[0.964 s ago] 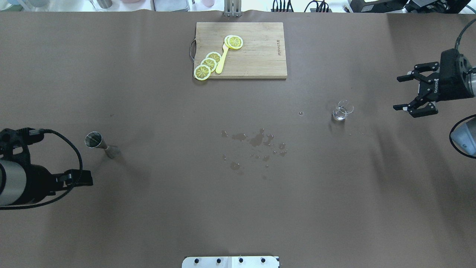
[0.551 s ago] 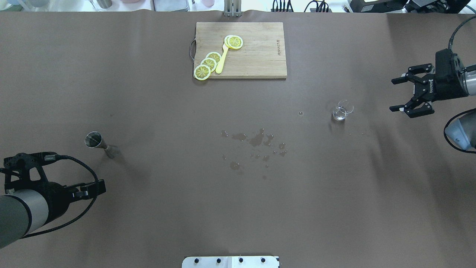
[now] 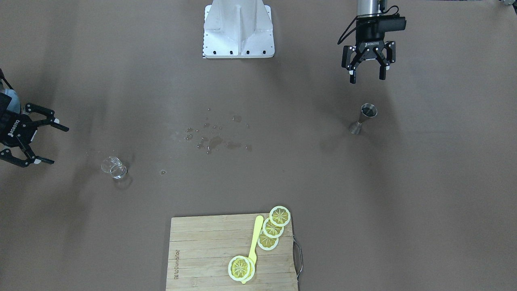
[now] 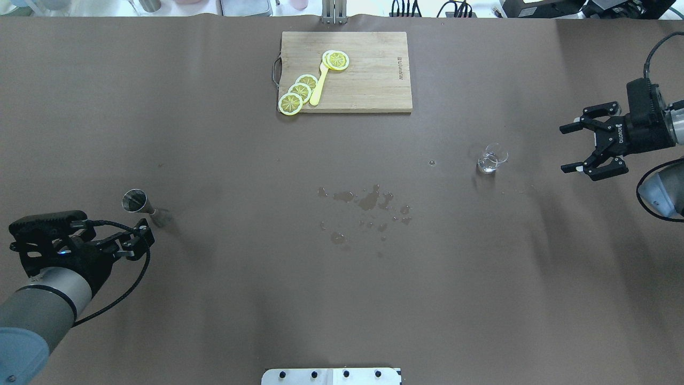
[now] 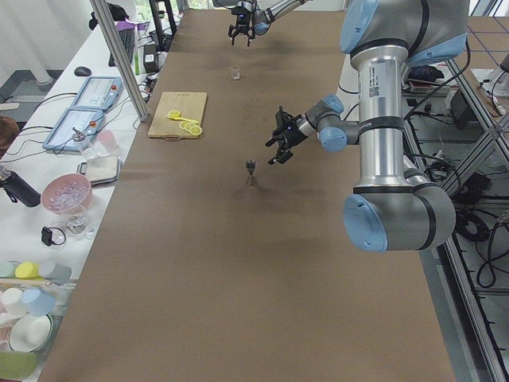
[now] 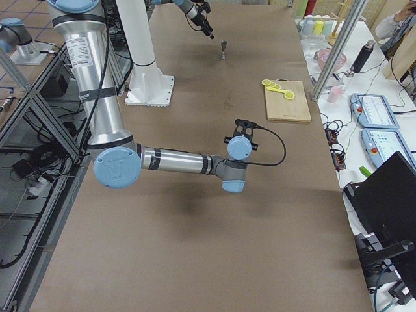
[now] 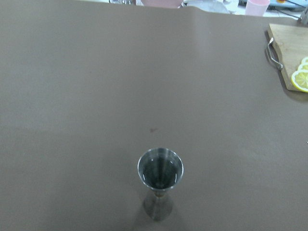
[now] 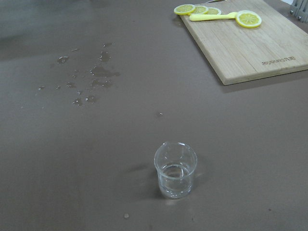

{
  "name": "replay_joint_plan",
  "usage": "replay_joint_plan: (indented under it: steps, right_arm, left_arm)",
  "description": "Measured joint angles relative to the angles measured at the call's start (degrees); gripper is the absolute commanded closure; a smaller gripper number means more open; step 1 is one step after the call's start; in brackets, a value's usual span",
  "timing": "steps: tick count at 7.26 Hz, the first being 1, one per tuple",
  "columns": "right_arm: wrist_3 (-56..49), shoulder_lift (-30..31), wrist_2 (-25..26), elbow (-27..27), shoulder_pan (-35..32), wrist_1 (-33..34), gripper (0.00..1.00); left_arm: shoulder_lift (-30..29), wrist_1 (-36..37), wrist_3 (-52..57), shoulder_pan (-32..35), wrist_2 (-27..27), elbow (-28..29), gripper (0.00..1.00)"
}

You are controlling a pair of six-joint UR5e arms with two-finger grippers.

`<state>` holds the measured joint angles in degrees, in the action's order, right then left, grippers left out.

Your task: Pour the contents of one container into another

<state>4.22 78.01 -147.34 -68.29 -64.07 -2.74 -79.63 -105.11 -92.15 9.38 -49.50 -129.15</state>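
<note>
Read on the overhead view, with 12 o'clock pointing away from the robot, the left tool (image 3: 366, 79) is hanging above the bench (image 4: 267, 299) with its fingers spread wide and gripping nothing. The jigger (image 4: 140, 203) is standing upright just at the tool's 12 o'clock, apart from the fingers, and the left wrist camera is looking at a slant into its dark upper cone (image 7: 160, 169).

The right tool (image 4: 565, 148) is hovering near the bench's 3 o'clock edge, its jaws likewise gaping and holding nothing. The glass cup (image 4: 491, 160) is standing upright at that tool's 9 o'clock, well apart from it, and is showing a little clear liquid in its bottom (image 8: 175, 173).

Between the two vessels, near the bench's middle, a scatter of wet drops (image 4: 368, 201) is lying on the brown cover. Toward 12 o'clock, a wooden cutting board (image 4: 374, 80) is carrying lemon slices (image 4: 291, 103) and a yellow utensil (image 4: 318, 88).
</note>
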Motion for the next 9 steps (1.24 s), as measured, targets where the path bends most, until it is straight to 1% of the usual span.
replay_joint_plan:
  steps: [2, 4, 7, 9]
  right_arm:
    - [-0.01, -0.41, -0.44, 0.57, 0.21, -1.43, 0.0]
    - [-1.2, -0.61, 2.27, 0.99, 1.66, -1.91, 0.01]
    - [-3.83, -0.39, 10.14, 1.36, 7.4, -1.73, 0.01]
    - [-4.25, -1.86, 12.26, 4.06, 9.42, -1.7, 0.01]
  left_arm:
    - [-2.42, -4.73, -4.44, -1.74, 6.77, 6.48, 0.02]
    - [-4.7, -6.48, -7.74, -3.4, 12.62, 10.91, 0.02]
    - [-5.24, -6.17, -8.59, -5.1, 16.87, 15.15, 0.03]
    - [-7.09, -6.14, -11.12, -5.86, 19.74, 19.61, 0.03]
